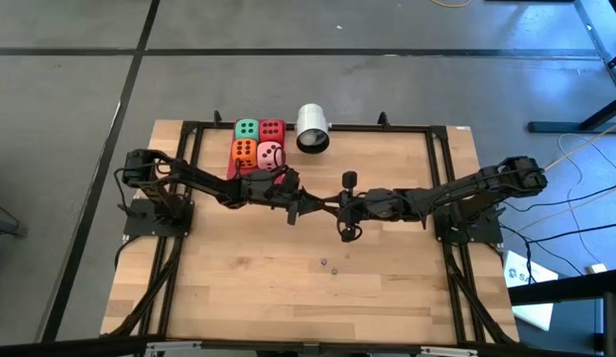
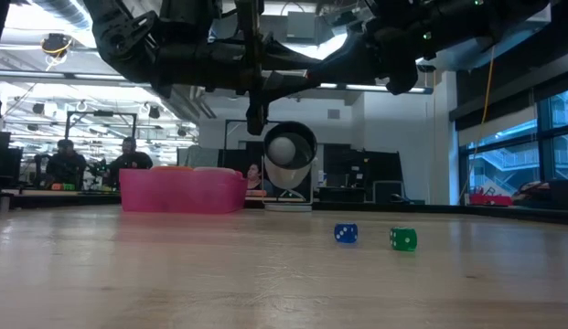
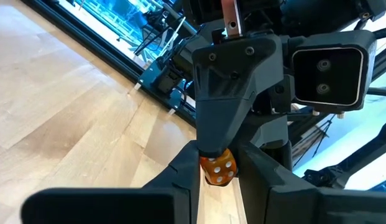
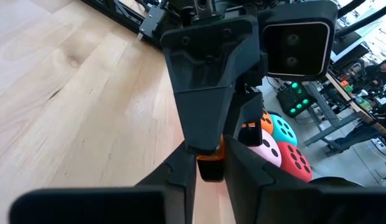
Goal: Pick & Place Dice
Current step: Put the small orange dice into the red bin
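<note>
You have the small orange die (image 3: 218, 169) in the air over the table (image 1: 387, 297) middle, left gripper (image 3: 217, 164) and right gripper (image 4: 210, 163) both narrow around it; it looks hard, light, slippery, so press flat opposite faces

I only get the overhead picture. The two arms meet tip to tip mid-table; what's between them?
Observer: A small orange die with white dots, between the left gripper's fingers.
Visitor: Is the other arm touching it?
Observer: Yes. In the right wrist view it also sits between the right gripper's fingers.
Visitor: I see two specks on the table. What are they?
Observer: The low view shows two more small dice, a blue die and a green die, lying apart.
</note>
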`<state>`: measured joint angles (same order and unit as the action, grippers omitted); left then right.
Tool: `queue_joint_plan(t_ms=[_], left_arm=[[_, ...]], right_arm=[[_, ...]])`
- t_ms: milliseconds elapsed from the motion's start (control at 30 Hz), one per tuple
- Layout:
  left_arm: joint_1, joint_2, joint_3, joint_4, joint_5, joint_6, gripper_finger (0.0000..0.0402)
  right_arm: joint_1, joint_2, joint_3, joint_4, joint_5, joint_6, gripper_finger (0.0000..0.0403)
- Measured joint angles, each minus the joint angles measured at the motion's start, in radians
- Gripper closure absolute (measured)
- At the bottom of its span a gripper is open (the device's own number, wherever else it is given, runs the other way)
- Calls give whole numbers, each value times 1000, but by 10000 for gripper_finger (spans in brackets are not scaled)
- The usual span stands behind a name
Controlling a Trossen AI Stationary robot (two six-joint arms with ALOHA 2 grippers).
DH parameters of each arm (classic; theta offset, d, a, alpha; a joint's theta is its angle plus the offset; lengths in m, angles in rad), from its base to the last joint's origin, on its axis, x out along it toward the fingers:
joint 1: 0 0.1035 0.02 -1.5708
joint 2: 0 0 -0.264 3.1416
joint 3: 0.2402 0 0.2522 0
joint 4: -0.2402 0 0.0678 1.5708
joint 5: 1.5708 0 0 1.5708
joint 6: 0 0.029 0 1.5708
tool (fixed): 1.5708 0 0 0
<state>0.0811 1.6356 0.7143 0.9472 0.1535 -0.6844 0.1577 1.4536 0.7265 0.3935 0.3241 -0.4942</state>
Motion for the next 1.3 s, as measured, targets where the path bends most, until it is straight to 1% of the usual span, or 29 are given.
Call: queue_joint_plan(t_ms=[333,500,667,867,933,1033,1167,1300], left_arm=[[0,0,0,2,4,34,336],[0,0,0,2,11,54,337],[1,0,4,21,6,83,344],[5,0,4,28,22,85,377],[8,0,4,28,27,85,380],[17,0,4,26,36,98,379],[31,-12,3,20,54,123,378],[45,-61,-16,-14,56,166,380]], right_arm=[[1,0,0,0,-20,16,310],[1,0,0,0,-26,38,291],[-1,2,0,2,-29,66,255],[1,2,0,0,-33,71,199],[1,2,0,1,-33,68,186],[5,-3,0,2,2,60,176],[26,-24,0,-5,87,28,172],[58,-70,0,-49,174,13,172]])
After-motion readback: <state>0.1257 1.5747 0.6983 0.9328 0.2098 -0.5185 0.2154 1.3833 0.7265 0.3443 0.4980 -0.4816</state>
